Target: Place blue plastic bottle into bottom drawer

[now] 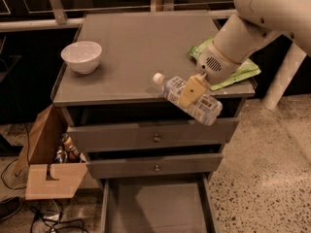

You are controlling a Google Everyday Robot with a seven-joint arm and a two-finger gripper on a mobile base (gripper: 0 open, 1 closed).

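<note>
The blue plastic bottle (pixel 190 100) is a small clear bottle with a white cap, held lying on its side with the cap pointing left. My gripper (pixel 193 92) is shut on the bottle's middle, one tan finger (pixel 191 90) showing across its front. It hangs in the air at the cabinet top's front edge, just above the upper drawer. The bottom drawer (pixel 112 210) stands pulled out below, a wide shallow grey tray at the lower edge of the view, with nothing visible inside.
A white bowl (pixel 81 56) sits at the left of the grey cabinet top (pixel 136 47). A green bag (pixel 233 72) lies at the right, partly behind my arm. Two shut knobbed drawers (pixel 156 138) sit below. A cardboard box (pixel 46 159) stands left on the floor.
</note>
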